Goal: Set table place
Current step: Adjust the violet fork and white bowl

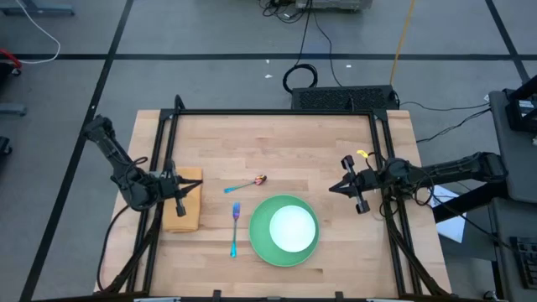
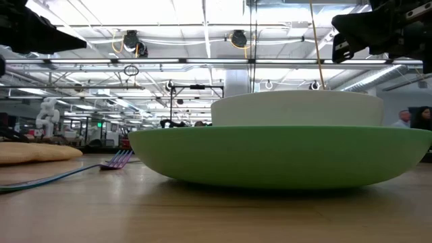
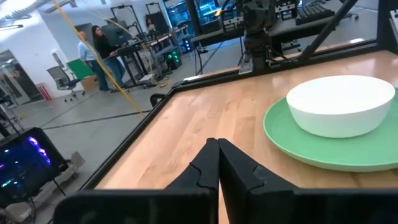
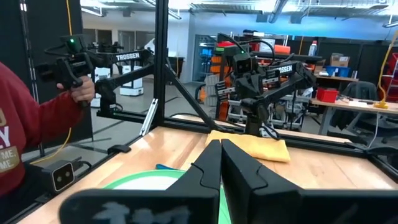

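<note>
So the desk is a light wood top in a black frame, and the low view only catches a strip of it up front. Near the front edge, a bit right of center, sits the plate, green, with the white bowl inside it. In the low view those two fill about a quarter of the picture and block whatever is behind them.

The cloth lies at the left side, tan and folded, but the left arm covers its back part from above, so I can't tell its full outline. The left end effector hangs over the cloth, fingers pressed together with nothing between them; it doesn't touch the cloth. The right end effector is over bare wood at the right side, well apart from the plate, also closed and empty.

The fork lies just left of the plate, blue handle toward the front. The spoon is behind it, angled, and its bowl is too small to read properly.

The right wrist view cuts off a person in a red sleeve at the edge.
</note>
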You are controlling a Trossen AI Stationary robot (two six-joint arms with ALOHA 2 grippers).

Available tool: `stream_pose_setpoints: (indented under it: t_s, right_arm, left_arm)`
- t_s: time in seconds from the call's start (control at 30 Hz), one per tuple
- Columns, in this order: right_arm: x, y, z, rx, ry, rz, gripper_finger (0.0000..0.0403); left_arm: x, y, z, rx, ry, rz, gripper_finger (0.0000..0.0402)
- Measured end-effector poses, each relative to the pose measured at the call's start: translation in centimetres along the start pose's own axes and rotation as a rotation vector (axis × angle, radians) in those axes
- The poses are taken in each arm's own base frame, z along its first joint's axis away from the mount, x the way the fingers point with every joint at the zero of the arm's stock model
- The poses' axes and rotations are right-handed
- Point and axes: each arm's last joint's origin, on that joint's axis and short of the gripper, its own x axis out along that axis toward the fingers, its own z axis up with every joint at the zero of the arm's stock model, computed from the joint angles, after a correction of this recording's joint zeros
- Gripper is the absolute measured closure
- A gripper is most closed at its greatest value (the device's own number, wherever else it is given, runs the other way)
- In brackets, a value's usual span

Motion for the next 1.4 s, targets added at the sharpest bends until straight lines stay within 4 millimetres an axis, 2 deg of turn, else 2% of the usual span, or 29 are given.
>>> stream_pose_setpoints:
  t_s: [0.7,1.4]
  right_arm:
    - [0.0,-0.02,-0.01,0.003,0.001,-0.004,0.0403]
    - [0.0,-0.02,-0.01,0.002,0.001,-0.005,0.0403]
  left_arm:
    - [0.75,0.39,0.0,-0.117,0.012,0.0,0.0392]
    - [0.78,0.38,0.05,-0.127,0.01,-0.011,0.0392]
